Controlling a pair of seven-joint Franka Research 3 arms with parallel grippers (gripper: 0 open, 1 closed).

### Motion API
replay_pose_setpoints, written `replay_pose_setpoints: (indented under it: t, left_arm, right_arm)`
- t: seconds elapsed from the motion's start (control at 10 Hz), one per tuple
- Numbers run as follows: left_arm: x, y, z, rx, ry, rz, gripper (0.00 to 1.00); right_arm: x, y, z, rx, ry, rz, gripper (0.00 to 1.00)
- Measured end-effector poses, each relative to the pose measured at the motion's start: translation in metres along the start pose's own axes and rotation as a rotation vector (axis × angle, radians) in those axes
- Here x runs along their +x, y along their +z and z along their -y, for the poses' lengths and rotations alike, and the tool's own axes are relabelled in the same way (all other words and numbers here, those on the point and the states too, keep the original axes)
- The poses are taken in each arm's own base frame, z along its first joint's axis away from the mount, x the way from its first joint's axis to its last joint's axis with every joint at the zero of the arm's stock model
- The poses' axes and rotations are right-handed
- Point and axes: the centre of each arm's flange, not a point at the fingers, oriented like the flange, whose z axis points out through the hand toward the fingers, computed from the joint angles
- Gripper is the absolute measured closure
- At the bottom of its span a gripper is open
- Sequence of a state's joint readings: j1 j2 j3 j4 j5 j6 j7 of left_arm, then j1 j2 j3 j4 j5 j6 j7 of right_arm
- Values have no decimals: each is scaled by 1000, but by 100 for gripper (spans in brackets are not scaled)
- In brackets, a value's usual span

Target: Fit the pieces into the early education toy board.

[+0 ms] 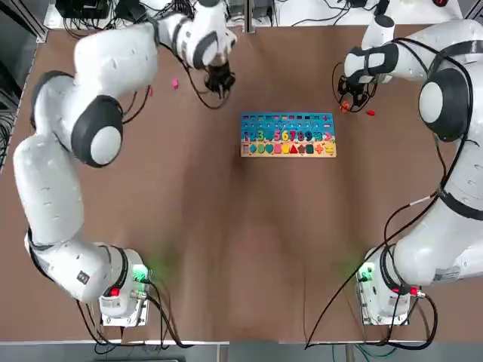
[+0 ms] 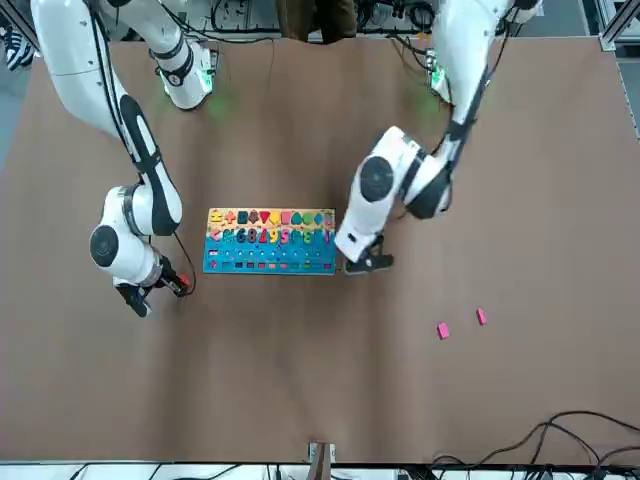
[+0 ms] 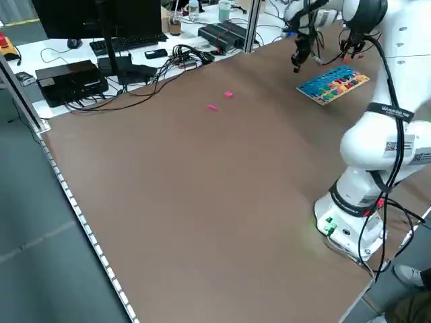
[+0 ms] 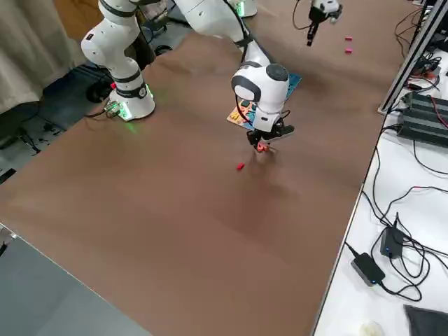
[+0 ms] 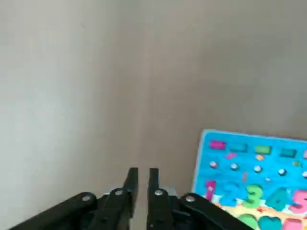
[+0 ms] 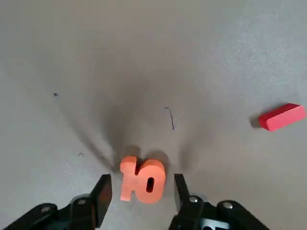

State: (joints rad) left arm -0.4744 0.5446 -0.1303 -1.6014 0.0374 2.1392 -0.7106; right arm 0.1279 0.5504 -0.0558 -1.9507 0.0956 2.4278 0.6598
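Brown tabletop (image 1: 226, 249) — right gripper (image 6: 143, 177) partly hides orange "10" (image 6: 143, 179).

Board's lower strip cut off in left wrist view, person cropped above the torso, leaving only trousers (image 2: 316, 18).

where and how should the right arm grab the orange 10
Probably by its two outer sides, the 1's straight edge and the 0's curve, coming straight down. The orange 10 lies flat on the table, and the open right tool already has a finger toward each side; the red block lies clear.
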Motion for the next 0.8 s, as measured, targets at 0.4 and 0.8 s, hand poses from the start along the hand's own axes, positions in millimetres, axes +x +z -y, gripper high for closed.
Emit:
replay_pose_setpoints:
  t: [0.4, 0.8]
  left_arm:
    - [76, -41, 116, -20, -37, -52, 36]
    - [110, -42, 199, 12, -33, -58, 2]
  right_arm:
    - [-1, 6, -1, -5, -1, 5, 40]
    - [-3, 6, 1, -4, -1, 4, 42]
